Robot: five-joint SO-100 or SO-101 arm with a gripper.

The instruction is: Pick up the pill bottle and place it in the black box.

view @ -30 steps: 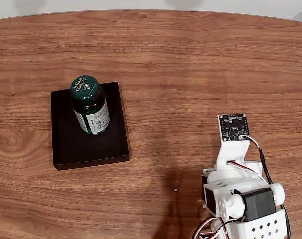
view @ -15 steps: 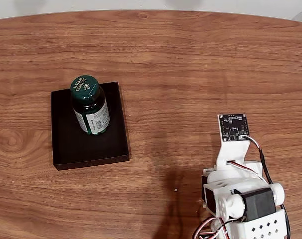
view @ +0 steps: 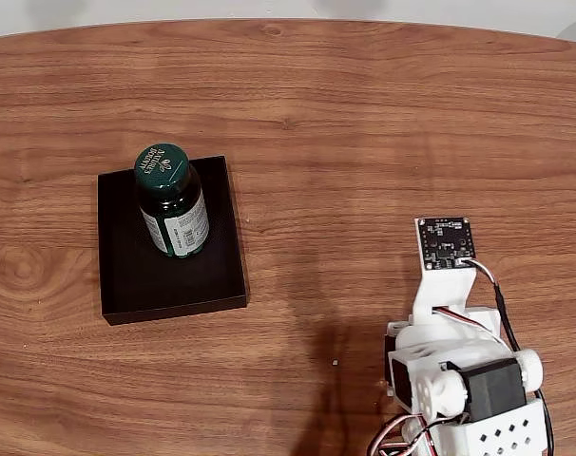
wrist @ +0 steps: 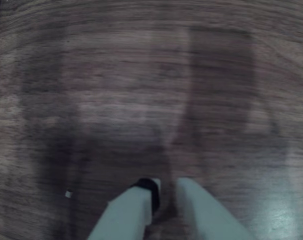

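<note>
looking down from the fixed view, the pill bottle (view: 173, 201) stands upright inside the black box (view: 126, 275), toward its far side, well apart from my folded arm (view: 459, 380) at lower right. wrist view: my gripper (wrist: 167, 186) hangs empty over the blurred wooden table (wrist: 141, 75), fingertips closed together.

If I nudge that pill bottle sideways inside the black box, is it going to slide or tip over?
Probably tip: the pill bottle stands upright on a narrow base and is taller than it is wide. Once down, its round body would likely roll, though the black box's low walls may stop it. It looks rigid and smooth, so possibly slippery.
</note>
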